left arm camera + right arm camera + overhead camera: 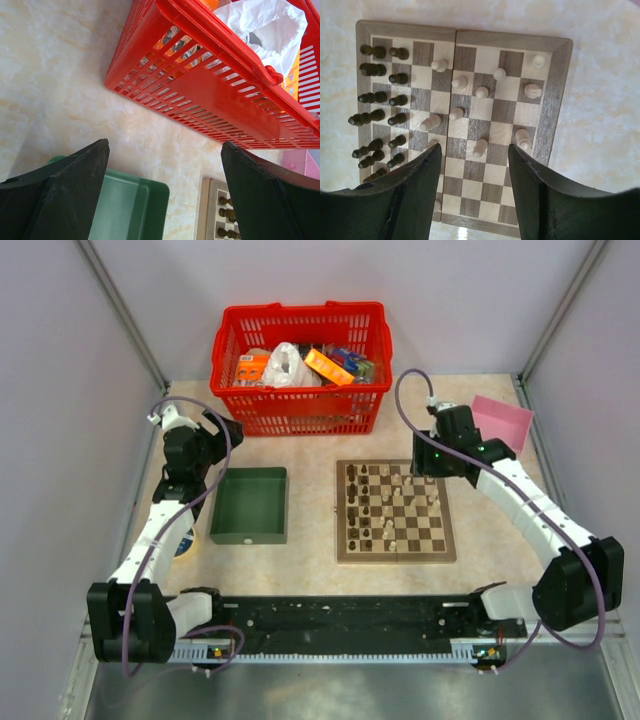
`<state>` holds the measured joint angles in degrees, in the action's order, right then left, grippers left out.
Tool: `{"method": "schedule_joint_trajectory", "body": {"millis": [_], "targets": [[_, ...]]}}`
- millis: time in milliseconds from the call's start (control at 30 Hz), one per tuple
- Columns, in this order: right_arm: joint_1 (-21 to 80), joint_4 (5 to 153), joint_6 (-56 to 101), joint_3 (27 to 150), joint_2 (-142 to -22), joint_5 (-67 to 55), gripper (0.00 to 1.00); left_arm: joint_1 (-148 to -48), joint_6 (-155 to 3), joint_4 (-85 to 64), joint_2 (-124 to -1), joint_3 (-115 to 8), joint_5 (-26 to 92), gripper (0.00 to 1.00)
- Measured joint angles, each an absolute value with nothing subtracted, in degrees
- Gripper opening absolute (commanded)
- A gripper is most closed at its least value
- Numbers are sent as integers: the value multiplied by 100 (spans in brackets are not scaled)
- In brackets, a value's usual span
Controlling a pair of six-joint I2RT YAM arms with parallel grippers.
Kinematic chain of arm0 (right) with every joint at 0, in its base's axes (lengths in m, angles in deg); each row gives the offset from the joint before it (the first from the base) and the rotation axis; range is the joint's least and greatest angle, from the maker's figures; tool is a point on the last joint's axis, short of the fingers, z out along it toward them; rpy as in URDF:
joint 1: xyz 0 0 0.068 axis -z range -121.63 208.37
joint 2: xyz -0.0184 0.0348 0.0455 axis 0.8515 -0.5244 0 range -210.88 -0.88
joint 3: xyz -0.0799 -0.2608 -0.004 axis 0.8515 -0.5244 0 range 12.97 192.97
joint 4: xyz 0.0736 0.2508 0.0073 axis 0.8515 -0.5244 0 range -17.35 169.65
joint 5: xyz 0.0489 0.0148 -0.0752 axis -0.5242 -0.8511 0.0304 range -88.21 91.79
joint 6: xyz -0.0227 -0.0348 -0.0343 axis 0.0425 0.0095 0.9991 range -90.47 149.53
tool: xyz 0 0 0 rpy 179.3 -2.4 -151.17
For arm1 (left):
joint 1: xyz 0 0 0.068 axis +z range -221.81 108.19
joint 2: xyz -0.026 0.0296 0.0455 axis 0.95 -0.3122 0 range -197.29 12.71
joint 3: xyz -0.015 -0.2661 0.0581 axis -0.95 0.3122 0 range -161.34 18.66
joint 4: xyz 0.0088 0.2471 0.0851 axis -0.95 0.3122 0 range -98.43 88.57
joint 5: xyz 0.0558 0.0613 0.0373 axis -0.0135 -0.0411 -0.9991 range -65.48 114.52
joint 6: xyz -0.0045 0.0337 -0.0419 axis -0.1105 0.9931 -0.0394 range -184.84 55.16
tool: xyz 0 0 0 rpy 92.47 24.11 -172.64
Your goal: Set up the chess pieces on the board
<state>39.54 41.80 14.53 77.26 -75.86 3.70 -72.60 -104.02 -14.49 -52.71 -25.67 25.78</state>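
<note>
The board lies right of centre. In the right wrist view the board carries dark chess pieces in two files along its left side. Pale chess pieces are scattered over the middle and right. My right gripper hangs open above the board's far half, gripping nothing; one pale piece stands on a square below the gap. From above, the right gripper is over the board's far right corner. My left gripper is open and empty above bare table, between the basket and the green tray.
A red basket full of packets stands at the back, close to the left gripper. The green tray sits left of the board, and a pink tray at the back right. A small round object lies by the left arm.
</note>
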Motion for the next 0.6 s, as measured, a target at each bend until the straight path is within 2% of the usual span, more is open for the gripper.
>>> {"method": "schedule_joint_trajectory", "body": {"millis": [367,467,600], "targets": [[3563,4093,1383,7446,-8318,512,44,-7260,-10417,-1447,-5269,-2567,2619,99],[3563,4062,1359,7324,-8447,514,38,-7260,-10415,-1447,-5269,-2567,2619,99],[3561,4084,1343,7258,-8539,482,37,-7260,-10417,-1447,-5269,-2567,2624,99]]}}
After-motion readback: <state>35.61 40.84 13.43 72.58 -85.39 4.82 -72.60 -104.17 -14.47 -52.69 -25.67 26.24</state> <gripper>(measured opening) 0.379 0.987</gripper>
